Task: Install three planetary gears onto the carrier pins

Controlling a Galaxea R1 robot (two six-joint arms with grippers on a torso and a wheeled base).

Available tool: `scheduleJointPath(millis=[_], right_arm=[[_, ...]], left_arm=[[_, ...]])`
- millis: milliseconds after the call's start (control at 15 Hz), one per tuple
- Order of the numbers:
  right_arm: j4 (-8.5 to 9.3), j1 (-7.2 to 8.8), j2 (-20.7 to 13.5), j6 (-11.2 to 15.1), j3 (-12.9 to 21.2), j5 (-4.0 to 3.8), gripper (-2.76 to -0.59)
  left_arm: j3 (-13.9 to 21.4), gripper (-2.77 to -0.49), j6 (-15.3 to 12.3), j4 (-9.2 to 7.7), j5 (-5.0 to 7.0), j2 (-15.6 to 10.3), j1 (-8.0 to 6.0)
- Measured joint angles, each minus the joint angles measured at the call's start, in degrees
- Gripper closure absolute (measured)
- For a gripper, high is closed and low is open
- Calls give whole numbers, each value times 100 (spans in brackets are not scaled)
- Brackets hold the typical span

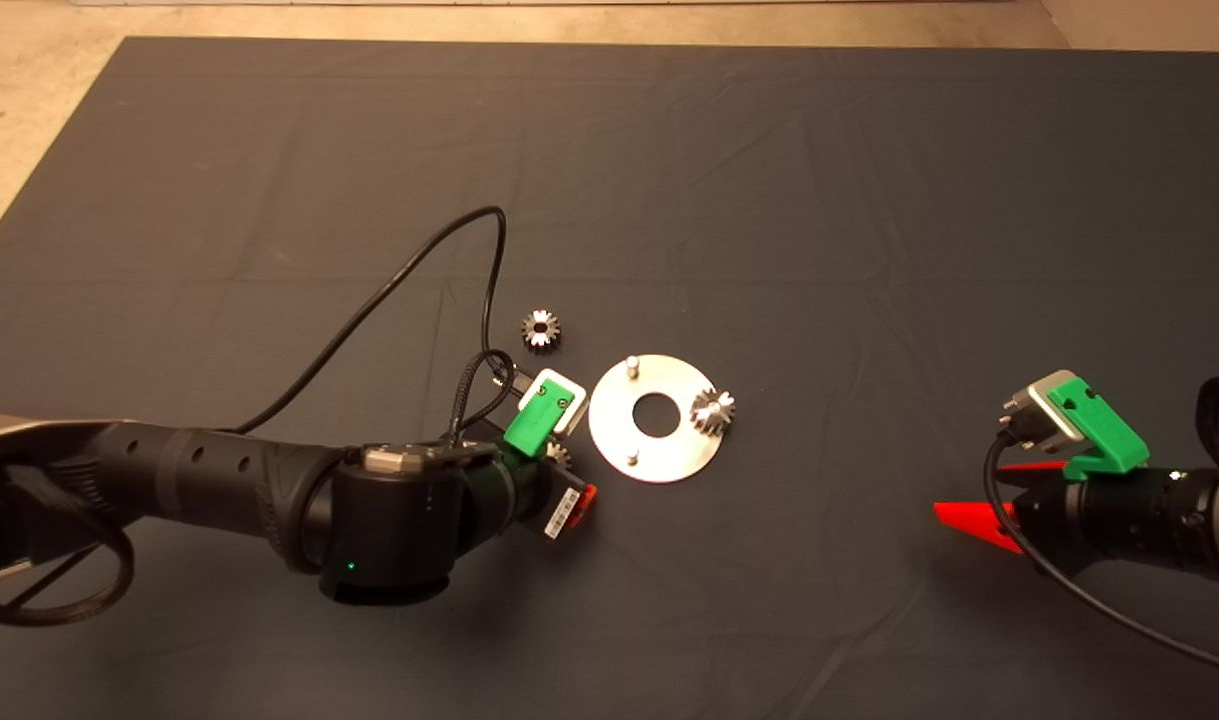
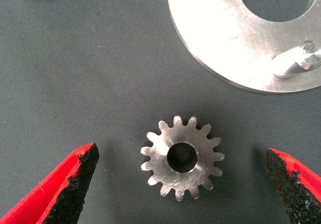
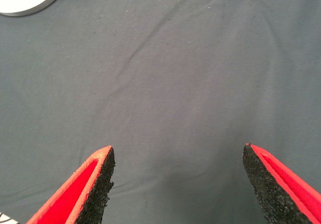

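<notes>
The left gripper (image 2: 180, 184) hangs low over the dark mat (image 1: 819, 200) just beside the carrier plate (image 1: 609, 440), its fingers spread wide with one loose planetary gear (image 2: 182, 157) lying flat on the mat between them, touching neither pad. One gear (image 1: 714, 411) already sits on the plate at the pin on the side toward the right arm. Two carrier pins stand bare: one at the plate's far edge (image 1: 631, 365) and one at its near edge (image 1: 632, 459). The third gear (image 1: 540, 328) lies on the mat a little beyond the left gripper, apart from the plate.

The likely trouble is in the pinch. The gear is thin and lies flat, so if the fingers close too high the pads could slip over the teeth, or tip the gear onto its edge. It appears to sit about midway between the fingers, but if one pad did arrive first it could shove the gear across the cloth. A tilted grip would make the bore hard to line up with a pin.

The right gripper (image 3: 178, 184) waits well off to the side above bare worktop, fingers apart and holding nothing.
</notes>
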Motion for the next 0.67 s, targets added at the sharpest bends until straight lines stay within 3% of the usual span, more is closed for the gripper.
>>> scheduleJointPath(millis=[133,467,667], right_arm=[[0,1,-2,1,0,2,-189],[0,1,-9,-1,0,2,-189],[0,1,-9,-21,0,13,-189]], left_arm=[[0,-238,-2,0,1,-1,8],[0,-238,-16,2,0,1,205],[0,-238,-17,5,1,1,222]])
